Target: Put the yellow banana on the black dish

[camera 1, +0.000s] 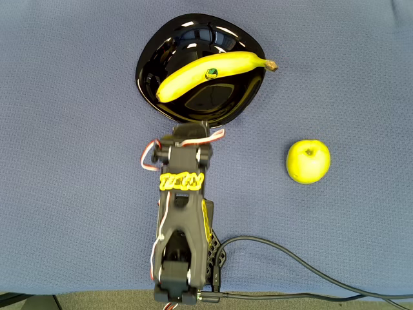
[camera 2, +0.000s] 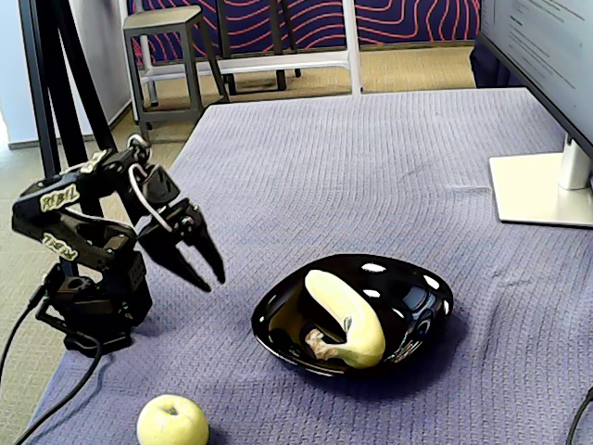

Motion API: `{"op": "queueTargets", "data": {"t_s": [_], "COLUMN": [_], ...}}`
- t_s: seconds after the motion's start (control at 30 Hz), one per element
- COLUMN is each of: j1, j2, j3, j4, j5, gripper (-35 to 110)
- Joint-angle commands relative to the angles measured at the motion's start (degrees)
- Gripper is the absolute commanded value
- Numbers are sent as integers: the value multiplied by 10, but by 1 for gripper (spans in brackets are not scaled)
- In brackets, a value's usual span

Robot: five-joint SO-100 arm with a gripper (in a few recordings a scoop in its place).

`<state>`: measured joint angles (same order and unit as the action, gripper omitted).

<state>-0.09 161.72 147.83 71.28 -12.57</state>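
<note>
The yellow banana (camera 1: 206, 74) lies across the black dish (camera 1: 147, 77), its brown stem tip poking over the rim at the right in the overhead view. In the fixed view the banana (camera 2: 347, 315) rests inside the dish (camera 2: 422, 292), with nothing touching it. My gripper (camera 2: 212, 281) hangs above the cloth to the left of the dish, clear of it, its two dark fingers apart and nothing between them. From overhead the gripper (camera 1: 193, 129) sits just below the dish's near edge.
A yellow-green apple (camera 1: 308, 161) sits on the blue-grey cloth, right of the arm in the overhead view and at the front edge (camera 2: 172, 422) in the fixed view. A monitor stand (camera 2: 542, 185) occupies the far right. A black cable (camera 1: 290, 258) runs from the arm's base.
</note>
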Motion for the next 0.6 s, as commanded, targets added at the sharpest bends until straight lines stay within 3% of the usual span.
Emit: {"op": "queueTargets", "data": {"t_s": [0.0, 0.57], "j1": [2, -25], "j2": [42, 92], "j3": [42, 88], "j4": [-2, 12], "j5": [13, -52], "gripper": [0, 0]}}
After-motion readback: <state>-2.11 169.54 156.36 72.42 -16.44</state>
